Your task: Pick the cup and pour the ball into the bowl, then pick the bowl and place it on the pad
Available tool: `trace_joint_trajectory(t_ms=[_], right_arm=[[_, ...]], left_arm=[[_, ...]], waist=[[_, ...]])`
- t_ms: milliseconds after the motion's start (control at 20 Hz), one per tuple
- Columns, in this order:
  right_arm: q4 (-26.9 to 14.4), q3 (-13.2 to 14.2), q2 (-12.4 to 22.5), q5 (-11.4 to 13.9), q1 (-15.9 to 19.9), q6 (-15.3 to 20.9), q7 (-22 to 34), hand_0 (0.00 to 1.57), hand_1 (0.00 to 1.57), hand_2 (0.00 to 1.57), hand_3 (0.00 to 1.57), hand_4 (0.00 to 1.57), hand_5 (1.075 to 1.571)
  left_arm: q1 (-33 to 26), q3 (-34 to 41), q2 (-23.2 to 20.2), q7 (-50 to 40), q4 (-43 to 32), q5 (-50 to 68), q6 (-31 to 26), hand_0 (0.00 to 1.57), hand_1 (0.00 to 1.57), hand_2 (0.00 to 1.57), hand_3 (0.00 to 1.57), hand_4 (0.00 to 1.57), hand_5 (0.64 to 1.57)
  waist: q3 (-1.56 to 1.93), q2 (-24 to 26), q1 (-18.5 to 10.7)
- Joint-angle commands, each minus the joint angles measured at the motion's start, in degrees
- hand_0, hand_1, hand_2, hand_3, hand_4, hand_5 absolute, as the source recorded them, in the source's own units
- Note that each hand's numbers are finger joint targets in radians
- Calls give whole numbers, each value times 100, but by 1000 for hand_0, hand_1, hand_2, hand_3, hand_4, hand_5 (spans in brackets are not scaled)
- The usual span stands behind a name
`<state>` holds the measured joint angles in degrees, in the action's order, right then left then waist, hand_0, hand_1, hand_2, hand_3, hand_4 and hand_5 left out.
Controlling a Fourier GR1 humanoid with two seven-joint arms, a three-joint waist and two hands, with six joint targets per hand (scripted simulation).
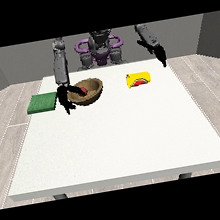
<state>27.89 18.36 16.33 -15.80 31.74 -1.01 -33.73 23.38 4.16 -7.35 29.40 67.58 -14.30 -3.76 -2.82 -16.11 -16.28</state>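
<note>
On my screen the brown bowl (89, 91) was tilted, its rim lifted toward the view's right, and a red ball (82, 90) lay inside it. The hand at the view's left (66, 100) was at that rim, and its fingers (73, 89) were grasping the edge of the bowl. The green pad (42, 102) lay just beside this hand, at the left edge of the white surface (117, 141). The yellow cup (138, 79) lay on its side, well apart to the right, and I saw a red print on it. The hand at the view's right (160, 55) hung above the far corner, away from the cup; I could not tell its state.
</note>
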Motion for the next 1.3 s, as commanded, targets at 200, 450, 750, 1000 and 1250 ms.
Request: trace_joint_trajectory(t_ms=[200, 450, 750, 1000, 1250], right_arm=[[-476, -925, 837, 1615, -764, 1854, 388, 1571, 1571, 1571, 1571, 1307, 1566], [-202, -920, 1468, 1739, -785, 2041, 1124, 1571, 1571, 1571, 1571, 1269, 1571], [32, -1103, 1698, 1758, -545, 1799, 2561, 1571, 1571, 1571, 1571, 1154, 1571], [365, -1902, 2295, 2405, -309, 1048, 3924, 1571, 1571, 1571, 1571, 1285, 1562], [1054, -2684, 3184, 3184, 22, 175, 4335, 1571, 1571, 1571, 1571, 1571, 1571]], left_arm=[[416, -268, -38, 73, 346, -95, -200, 0, 0, 0, 0, 0, 708], [529, -396, 85, -69, 239, -153, -218, 0, 0, 0, 0, 0, 714], [486, -348, 252, -197, -260, -107, -181, 0, 0, 0, 0, 0, 712], [325, -67, 212, -252, -942, 46, -197, 0, 0, 0, 0, 0, 724], [10, 244, 134, -65, -1438, 172, -58, 0, 0, 0, 0, 0, 729]], waist=[[232, -989, -894], [223, -651, -1119], [236, -9, -1024], [246, 933, -509], [247, 1510, 87]])
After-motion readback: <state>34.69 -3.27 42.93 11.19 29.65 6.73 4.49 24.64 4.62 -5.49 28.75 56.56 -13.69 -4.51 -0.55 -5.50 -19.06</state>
